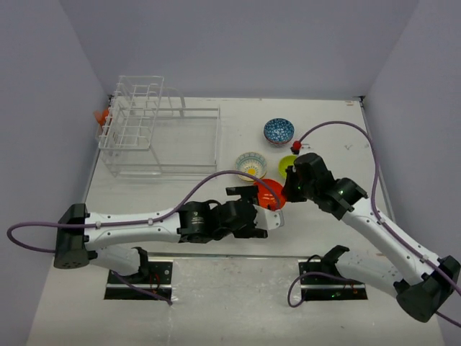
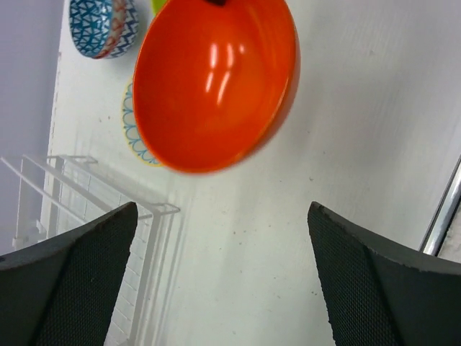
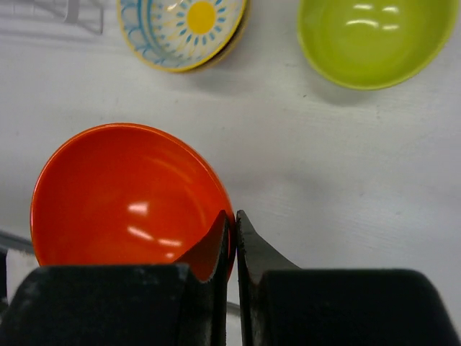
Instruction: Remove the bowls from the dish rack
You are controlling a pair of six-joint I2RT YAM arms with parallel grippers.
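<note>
The right hand pinches the orange bowl by its rim, while the left hand stands wide open just beside it above the surface

You look down on a white, matte surface boxed in on three sides by plain walls: the back wall, the left wall and the right wall, all a pale lavender-grey and unmarked. The walls meet the surface in straight edges, and the side walls spread apart toward you. Near the front, a thin seam crosses the surface from side to side. Up close, the white top shows faint scuffs and dark specks. The light is soft and even, coming from above, and it leaves only weak, blurred shadows on the surface.
</note>
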